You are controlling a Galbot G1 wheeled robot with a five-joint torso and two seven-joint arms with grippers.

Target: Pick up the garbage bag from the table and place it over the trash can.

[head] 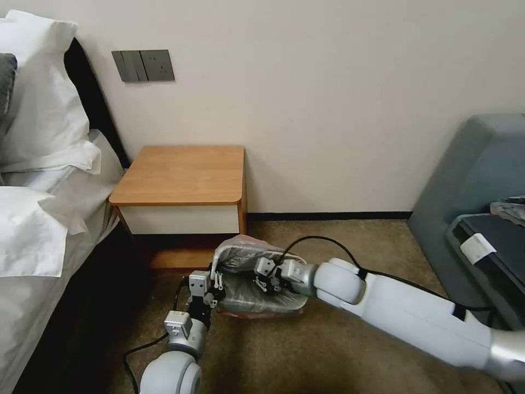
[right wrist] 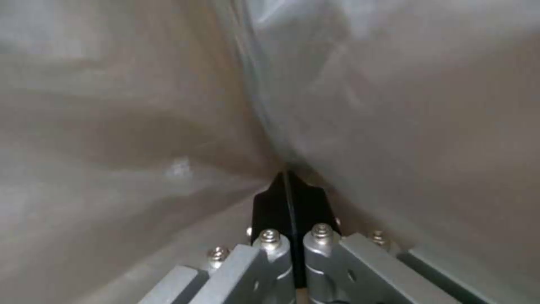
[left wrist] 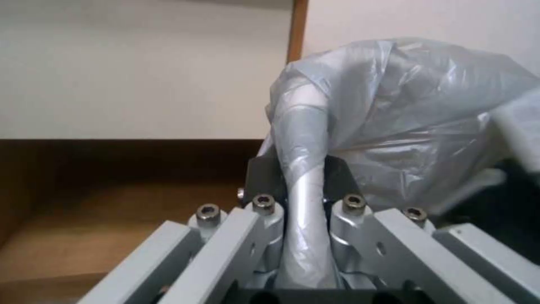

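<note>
The garbage bag point(head: 249, 276) is off the table point(head: 180, 175) and down on the carpet in front of it, spread over the trash can point(head: 262, 312), of which little shows beyond a low edge under the plastic. The left gripper point(head: 215, 284) holds the bag's left side, its fingers closed on the can's film-covered rim, which runs between them in the left wrist view point(left wrist: 303, 185). The right gripper point(head: 263, 280) reaches in from the right over the bag's middle, and in its wrist view its fingers point(right wrist: 281, 202) are pressed together on a fold of plastic. The left holds the rim while the right, down inside the bag, seems to push the lining into the can. The table's drawer front and lower shelf stand just behind the bin, leaving little room there. A bed point(head: 49, 219) lies to the left, a grey chair point(head: 470, 186) well apart to the right, and a black cable point(head: 311, 241) loops over the right arm.
</note>
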